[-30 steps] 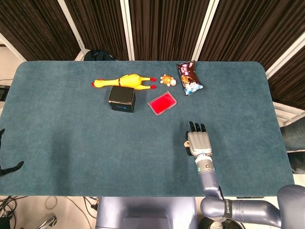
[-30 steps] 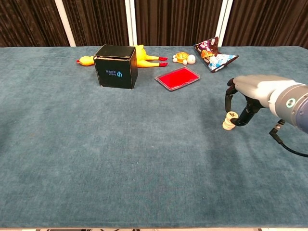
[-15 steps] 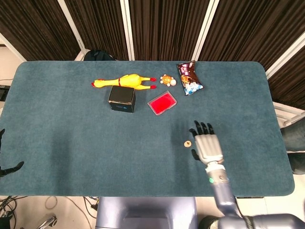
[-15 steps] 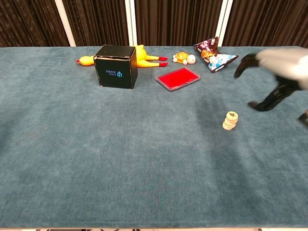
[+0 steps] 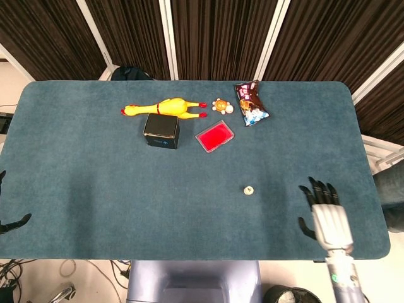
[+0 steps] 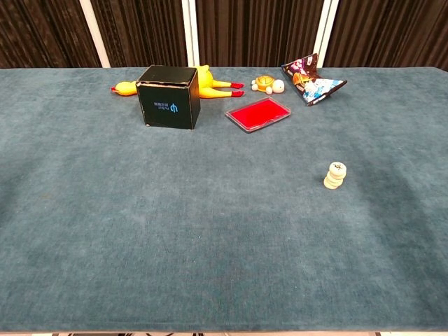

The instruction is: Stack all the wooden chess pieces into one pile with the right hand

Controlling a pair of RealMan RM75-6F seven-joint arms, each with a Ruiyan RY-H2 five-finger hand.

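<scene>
A small pile of round wooden chess pieces [image 6: 335,175] stands alone on the blue table, slightly leaning; from above the pile [image 5: 249,189] shows as one disc. My right hand [image 5: 326,214] hovers near the table's front right edge, well to the right of the pile, fingers spread and holding nothing. It is out of the chest view. Dark fingertips [image 5: 14,223] at the far left edge of the head view belong to my left hand; its pose is hidden.
At the back stand a black box [image 6: 167,96], a yellow rubber chicken [image 5: 165,107], a red flat case [image 6: 257,114], a small turtle toy [image 6: 267,85] and a snack bag [image 6: 311,79].
My right hand let go of the pile and pulled back to the right and toward the front edge, leaving the chest view. The pile stays standing.
</scene>
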